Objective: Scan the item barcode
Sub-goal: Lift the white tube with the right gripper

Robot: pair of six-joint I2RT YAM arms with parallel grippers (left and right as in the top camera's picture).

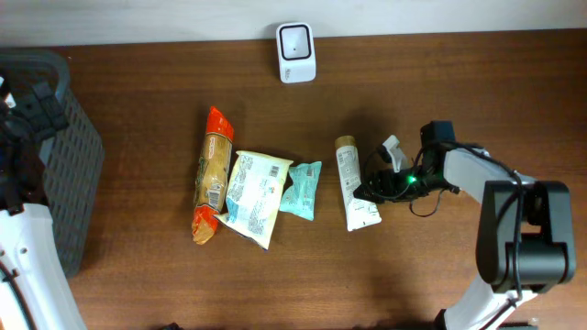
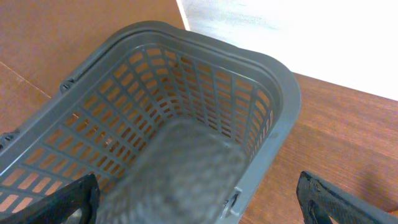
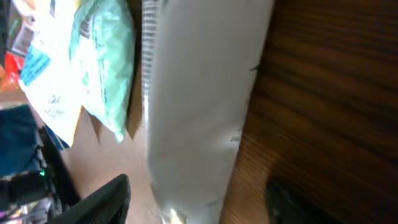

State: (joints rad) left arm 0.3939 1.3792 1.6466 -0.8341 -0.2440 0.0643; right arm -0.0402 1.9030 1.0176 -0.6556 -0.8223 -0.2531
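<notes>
Right gripper straddles the white tube, spread and not yet pinching, probably to lift it toward the scanner; left gripper hangs spread over the basket.

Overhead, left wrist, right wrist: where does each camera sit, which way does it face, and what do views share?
Overhead: fixed above the table, looking straight down; left arm at the left edge, right arm at the right.
Left wrist: on the left arm, looking down into the grey basket; its fingertips show at the bottom corners.
Right wrist: on the right arm, close over the white tube; its fingers flank it.
Shared: overhead and right wrist show the tube and teal packet; overhead and left wrist, the basket.
</notes>
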